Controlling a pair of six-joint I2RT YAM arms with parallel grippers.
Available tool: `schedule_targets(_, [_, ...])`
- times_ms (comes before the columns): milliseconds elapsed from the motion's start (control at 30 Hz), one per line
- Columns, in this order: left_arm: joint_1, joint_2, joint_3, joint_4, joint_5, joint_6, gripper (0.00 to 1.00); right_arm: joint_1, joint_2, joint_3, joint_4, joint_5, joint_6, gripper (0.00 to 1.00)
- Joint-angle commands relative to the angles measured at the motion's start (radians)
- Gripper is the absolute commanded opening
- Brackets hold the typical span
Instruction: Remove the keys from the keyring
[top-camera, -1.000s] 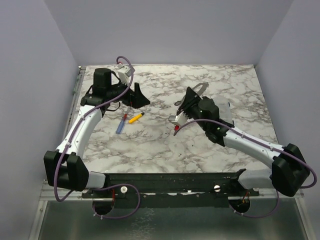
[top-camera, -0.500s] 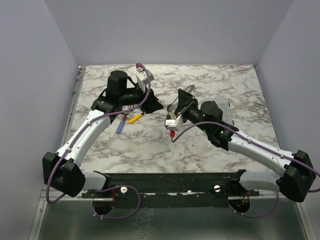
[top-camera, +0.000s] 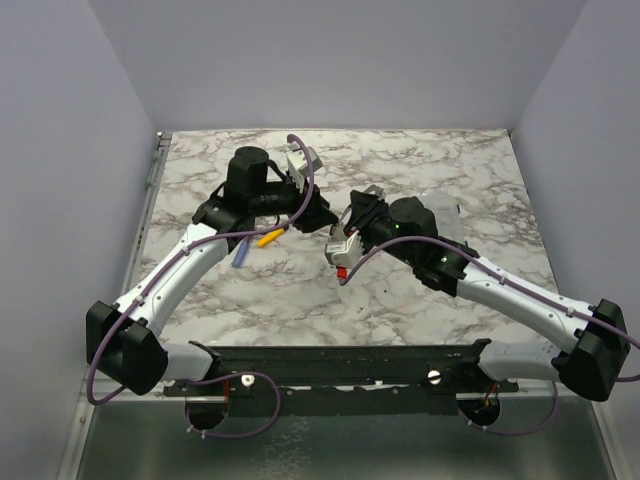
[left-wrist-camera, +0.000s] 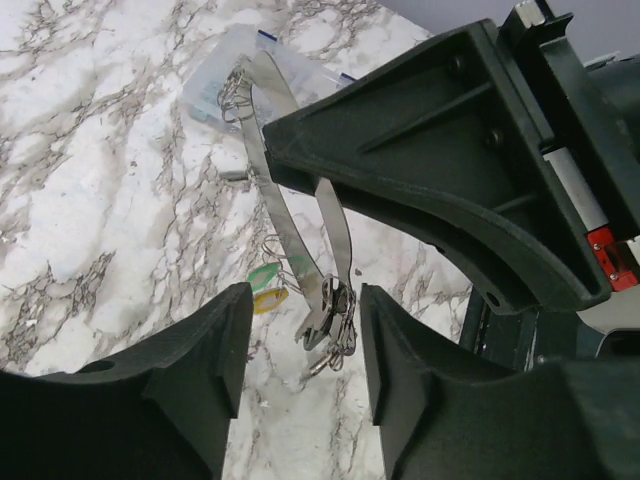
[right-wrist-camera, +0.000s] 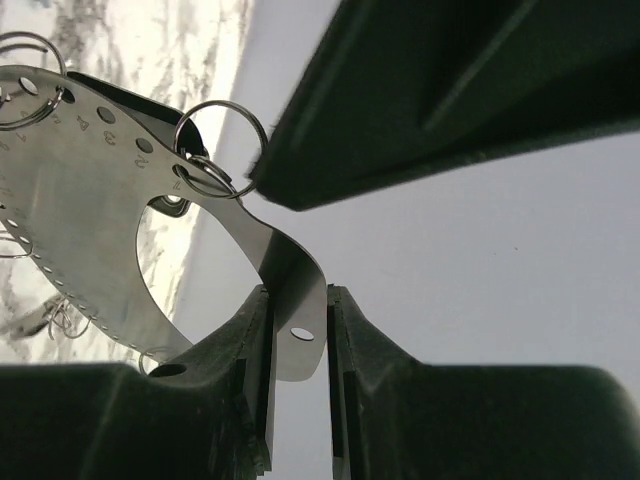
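Clamping the flat metal keyring (right-wrist-camera: 95, 225) by its narrow end, the right fingers (right-wrist-camera: 245, 360) stand a little apart on the plate with the width of its end between them. The keyring is a curved steel strip with a row of numbered holes, and several split rings pass through those holes. In the right wrist view one split ring (right-wrist-camera: 222, 140) sits right at the tip of a dark finger of the other arm; whether they touch cannot be told.

The left fingers (left-wrist-camera: 205, 370) stand apart and hold nothing. In the left wrist view the keyring shows in the gap between them, with the marble worktop (left-wrist-camera: 90, 200) behind it. Near the strip's lower end in that view, the green-headed key (left-wrist-camera: 262, 275) and the yellow-headed key (left-wrist-camera: 268, 300) sit side by side, joined to the strip by thin wire rings. Just beside them is a bunch of small metal rings (left-wrist-camera: 335, 335).

From above, both arms meet over the middle of the worktop, their fingers close together. A yellow stick (top-camera: 270, 237) and a blue stick (top-camera: 241, 253) lie near each other on the worktop beside the left forearm.
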Motion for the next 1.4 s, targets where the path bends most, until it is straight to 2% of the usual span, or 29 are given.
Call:
schedule_targets(0, [-0.006, -0.013, 0.006, 0.021, 0.006, 0.002, 0.49, 0.013, 0.001, 0.035, -0.068, -0.002, 0.012, 0.01])
schedule_targets(167, [-0.006, 0.001, -0.013, 0.025, 0.119, -0.049, 0.53, 0.013, -0.004, 0.016, -0.032, 0.006, -0.021, 0.01])
schedule_targets(333, [-0.037, 0.013, -0.032, 0.05, -0.034, -0.067, 0.5, 0.016, -0.002, 0.017, -0.049, 0.001, -0.022, 0.01])
schedule_targets(433, [-0.053, 0.024, -0.036, 0.051, -0.079, -0.064, 0.5, 0.019, 0.014, 0.026, -0.059, 0.02, -0.013, 0.01])
schedule_targets(567, [-0.106, 0.028, -0.043, 0.05, -0.192, -0.031, 0.56, 0.03, 0.041, 0.055, -0.099, 0.052, 0.022, 0.02])
schedule_targets(667, [-0.136, 0.049, -0.038, 0.045, -0.242, -0.02, 0.55, 0.04, 0.059, 0.067, -0.122, 0.078, 0.037, 0.02])
schedule_targets(833, [-0.158, 0.082, -0.03, 0.033, -0.286, -0.01, 0.44, 0.051, 0.069, 0.09, -0.143, 0.097, 0.071, 0.03])
schedule_targets(933, [-0.162, 0.09, -0.028, 0.02, -0.283, -0.008, 0.29, 0.051, 0.067, 0.097, -0.156, 0.104, 0.087, 0.04])
schedule_targets(1033, [-0.162, 0.085, -0.024, 0.014, -0.266, -0.009, 0.1, 0.051, 0.064, 0.094, -0.16, 0.111, 0.103, 0.05])
schedule_targets(1067, [-0.162, 0.081, -0.023, 0.012, -0.258, -0.011, 0.0, 0.051, 0.062, 0.095, -0.165, 0.111, 0.112, 0.08])
schedule_targets(1167, [-0.155, 0.064, -0.029, 0.008, -0.244, -0.024, 0.0, 0.051, 0.059, 0.097, -0.194, 0.124, 0.154, 0.22])
schedule_targets(1233, [-0.137, 0.052, -0.034, 0.007, -0.235, -0.03, 0.0, 0.051, 0.057, 0.111, -0.227, 0.13, 0.201, 0.39])
schedule_targets(1333, [-0.103, 0.038, -0.048, 0.008, -0.214, -0.027, 0.0, 0.051, 0.05, 0.15, -0.313, 0.118, 0.296, 0.71])
schedule_targets(1367, [-0.09, 0.035, -0.052, 0.008, -0.205, -0.026, 0.0, 0.05, 0.042, 0.164, -0.357, 0.108, 0.328, 0.77])
